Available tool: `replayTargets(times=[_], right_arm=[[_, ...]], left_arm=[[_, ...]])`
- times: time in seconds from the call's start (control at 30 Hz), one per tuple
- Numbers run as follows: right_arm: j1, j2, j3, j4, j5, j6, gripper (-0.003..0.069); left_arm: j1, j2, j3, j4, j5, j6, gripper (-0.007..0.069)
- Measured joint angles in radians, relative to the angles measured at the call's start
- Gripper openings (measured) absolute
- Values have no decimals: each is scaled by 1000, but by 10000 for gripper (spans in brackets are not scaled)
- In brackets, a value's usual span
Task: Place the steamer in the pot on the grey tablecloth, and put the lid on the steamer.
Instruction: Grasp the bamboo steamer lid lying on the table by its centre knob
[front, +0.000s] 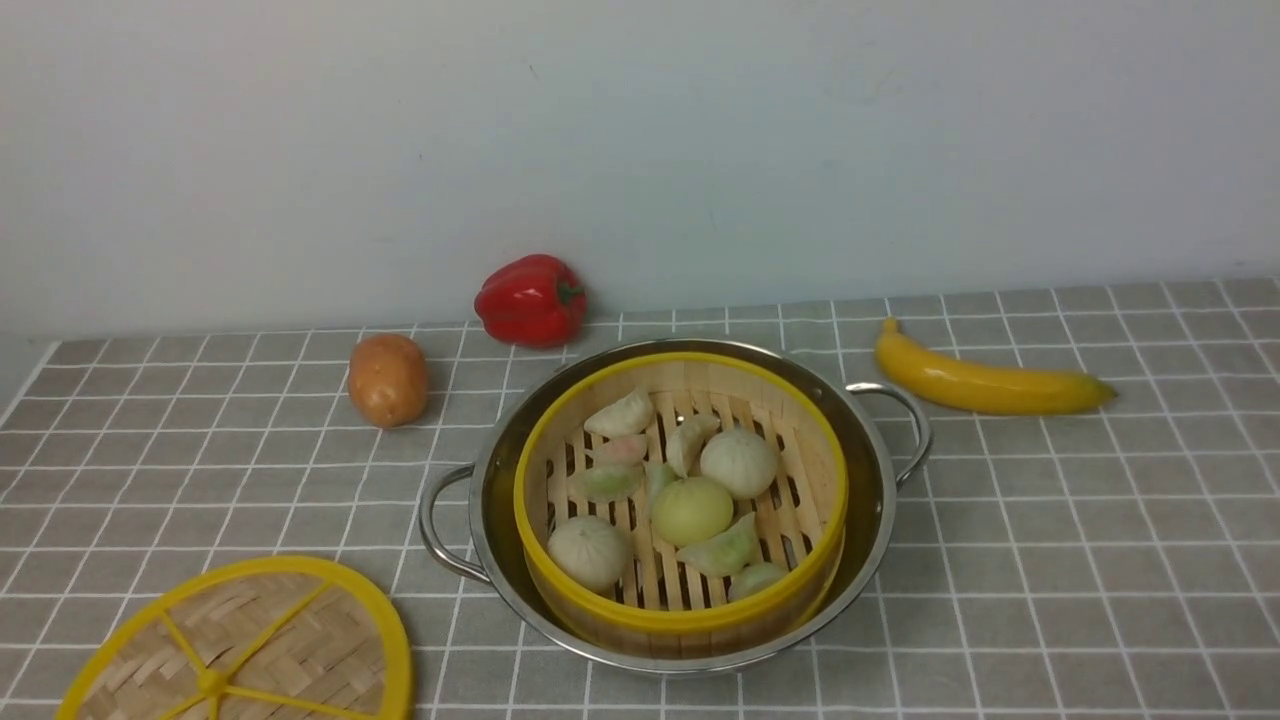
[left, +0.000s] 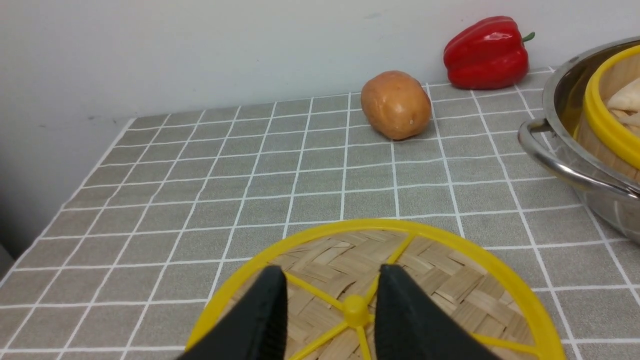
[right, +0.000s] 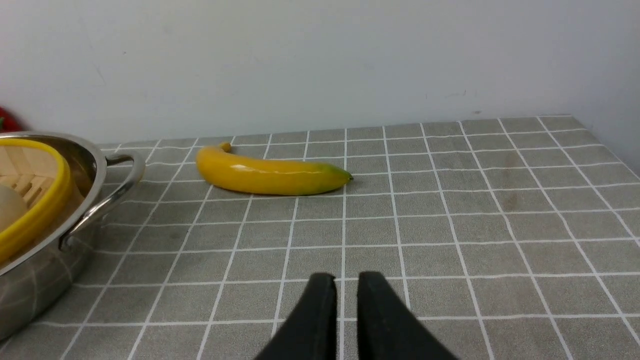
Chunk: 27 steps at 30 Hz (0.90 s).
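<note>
The steamer (front: 690, 612), a bamboo basket with yellow rims, sits inside the shiny pot (front: 868, 455) on the grey tablecloth (front: 1050, 520). It holds several buns and dumplings (front: 691, 510). The lid (front: 270, 640), a woven disc with yellow rim and spokes, lies flat on the cloth to the pot's near left. In the left wrist view my left gripper (left: 332, 272) is open over the lid (left: 450, 280), its black fingers either side of the centre knob (left: 355, 309). My right gripper (right: 345, 277) hangs over bare cloth to the right of the pot (right: 45, 270), jaws slightly open and empty. Neither gripper shows in the front view.
A red pepper (front: 530, 300) and a potato (front: 387, 380) lie behind and left of the pot. A banana (front: 985, 385) lies at the back right. A pale wall (front: 640, 150) closes off the far edge of the cloth.
</note>
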Motion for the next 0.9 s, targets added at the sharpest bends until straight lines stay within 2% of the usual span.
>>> replayTargets(times=[0.9], right_arm=[[0, 0, 0, 4, -1, 1, 167]], left_arm=[[0, 0, 0, 0, 0, 0, 243]])
